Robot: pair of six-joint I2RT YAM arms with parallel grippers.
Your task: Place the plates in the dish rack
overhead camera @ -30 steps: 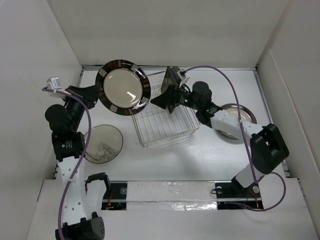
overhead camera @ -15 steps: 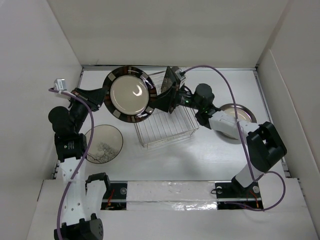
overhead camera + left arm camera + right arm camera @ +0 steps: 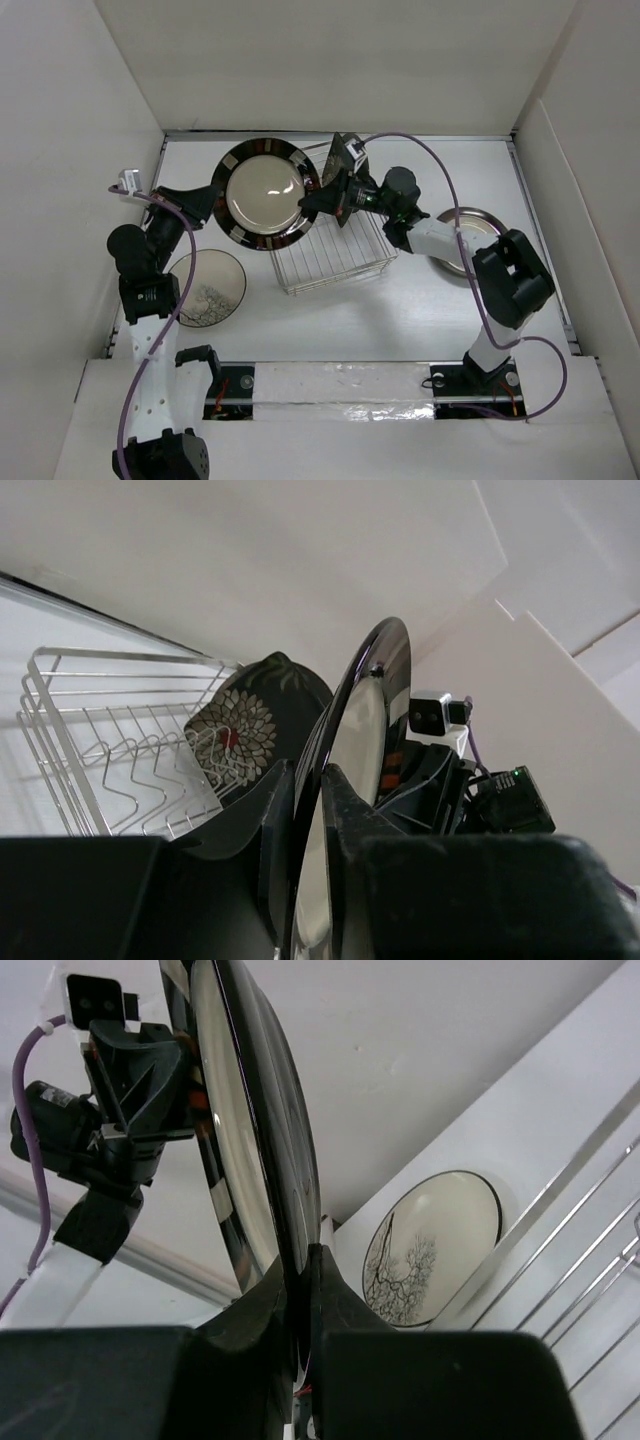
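- Above the silver wire dish rack (image 3: pixel 335 255), overhead: round cream-centred, dark-rimmed plate (image 3: pixel 265 192), with left gripper (image 3: pixel 214 200) and right gripper (image 3: pixel 313 203) clamped on opposite rims.
- Left wrist and overhead: dark square flower plate (image 3: pixel 243 730) standing in the rack.
- Right wrist and overhead: cream round tree-patterned plate (image 3: pixel 435 1245) lying beside the rack.

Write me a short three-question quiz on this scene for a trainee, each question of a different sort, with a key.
1. True or false: the big round plate stands slotted in the rack.
2. Which grips that plate's rim? A: the left gripper only. B: the right gripper only. C: both.
3. Fill in: the dark plate standing at the rack's far end bears a white ____ pattern.
Key: 1 false, it is held in the air; 2 C; 3 flower.
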